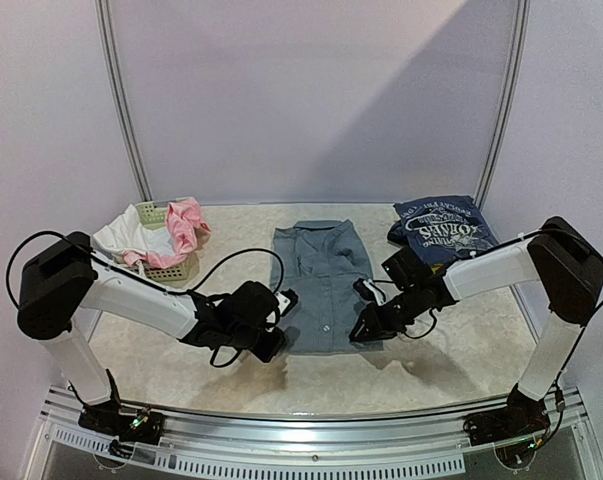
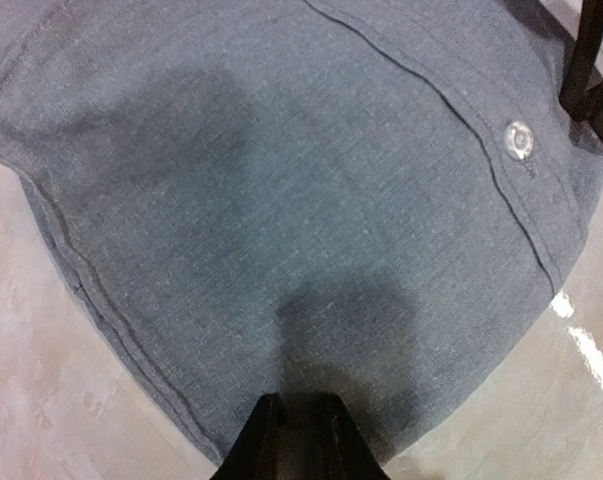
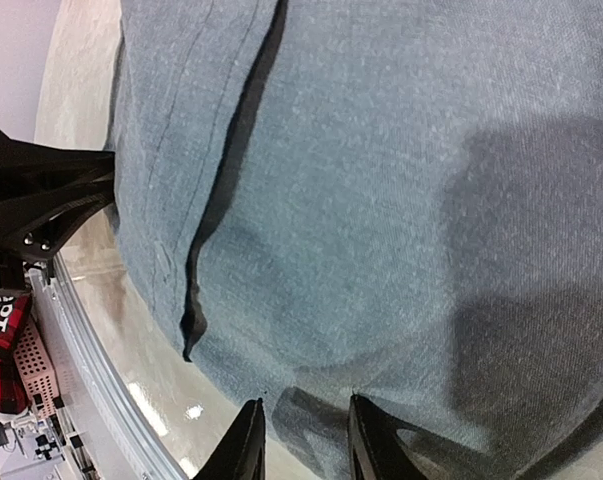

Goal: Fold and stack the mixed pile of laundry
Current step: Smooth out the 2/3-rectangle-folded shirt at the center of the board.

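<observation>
A grey-blue buttoned garment (image 1: 321,285) lies folded flat in the middle of the table. My left gripper (image 1: 281,305) is at its near-left hem; in the left wrist view the gripper (image 2: 301,398) has its jaws nearly together, over the cloth (image 2: 281,200) at that edge. My right gripper (image 1: 366,320) is at the near-right hem. In the right wrist view the gripper (image 3: 303,402) stands open, the cloth's edge (image 3: 381,200) lying loose between the fingers. A navy printed tee (image 1: 443,228) lies folded at the back right. Pink (image 1: 186,225) and white (image 1: 126,238) pieces sit in the basket.
A pale-green lattice basket (image 1: 171,268) stands at the back left. The table's metal front rail (image 1: 301,440) runs along the near edge. The right arm's fingers (image 2: 591,70) show at the top right of the left wrist view, close to a button (image 2: 519,140).
</observation>
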`<move>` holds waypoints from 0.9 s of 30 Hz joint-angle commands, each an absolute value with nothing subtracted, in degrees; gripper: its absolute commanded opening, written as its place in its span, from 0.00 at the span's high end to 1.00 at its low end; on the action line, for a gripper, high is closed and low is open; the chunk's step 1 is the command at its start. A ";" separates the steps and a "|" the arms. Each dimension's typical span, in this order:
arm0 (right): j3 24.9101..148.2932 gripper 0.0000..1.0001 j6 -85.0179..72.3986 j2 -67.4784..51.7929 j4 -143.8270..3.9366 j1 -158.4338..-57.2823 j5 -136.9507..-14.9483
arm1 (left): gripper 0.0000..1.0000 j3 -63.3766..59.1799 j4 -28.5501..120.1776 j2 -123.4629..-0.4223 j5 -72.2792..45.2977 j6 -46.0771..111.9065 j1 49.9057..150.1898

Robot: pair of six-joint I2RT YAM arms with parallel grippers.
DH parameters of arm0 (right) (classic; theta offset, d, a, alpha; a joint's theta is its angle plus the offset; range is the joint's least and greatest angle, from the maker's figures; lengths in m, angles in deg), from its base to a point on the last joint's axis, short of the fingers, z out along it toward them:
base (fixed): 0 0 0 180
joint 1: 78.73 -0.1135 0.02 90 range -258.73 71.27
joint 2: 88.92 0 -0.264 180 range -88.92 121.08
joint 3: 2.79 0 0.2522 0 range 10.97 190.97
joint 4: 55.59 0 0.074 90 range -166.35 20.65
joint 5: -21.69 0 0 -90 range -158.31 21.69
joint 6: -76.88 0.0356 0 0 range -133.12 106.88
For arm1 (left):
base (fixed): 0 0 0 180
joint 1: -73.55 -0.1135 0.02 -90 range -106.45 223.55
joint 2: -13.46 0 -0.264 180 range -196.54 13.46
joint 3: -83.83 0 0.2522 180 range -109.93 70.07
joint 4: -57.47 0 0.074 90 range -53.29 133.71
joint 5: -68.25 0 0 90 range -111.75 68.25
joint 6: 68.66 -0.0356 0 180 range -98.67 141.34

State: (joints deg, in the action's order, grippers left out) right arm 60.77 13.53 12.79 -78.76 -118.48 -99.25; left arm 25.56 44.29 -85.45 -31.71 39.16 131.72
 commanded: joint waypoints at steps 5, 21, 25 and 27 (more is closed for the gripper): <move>55.91 0.67 13.09 8.96 -84.13 -117.78 -93.38 | 0.84 28.80 41.55 -82.79 -35.04 40.05 130.94; 53.58 0.44 15.73 -5.93 -83.15 -117.25 -88.39 | 0.42 20.12 28.62 -73.98 -49.96 26.80 139.24; 52.21 0.36 16.51 -7.15 -81.99 -115.02 -87.42 | 0.35 14.46 25.34 -77.75 -55.77 19.52 145.32; 50.76 0.32 17.40 -7.70 -81.08 -113.01 -87.39 | 0.33 11.36 24.77 -80.46 -57.27 15.74 147.80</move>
State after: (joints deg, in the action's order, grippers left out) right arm 53.38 15.74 -6.10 -82.87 -116.29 -89.43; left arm 16.49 29.12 -75.85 -50.99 25.30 142.47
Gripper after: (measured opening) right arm 0.649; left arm 0.652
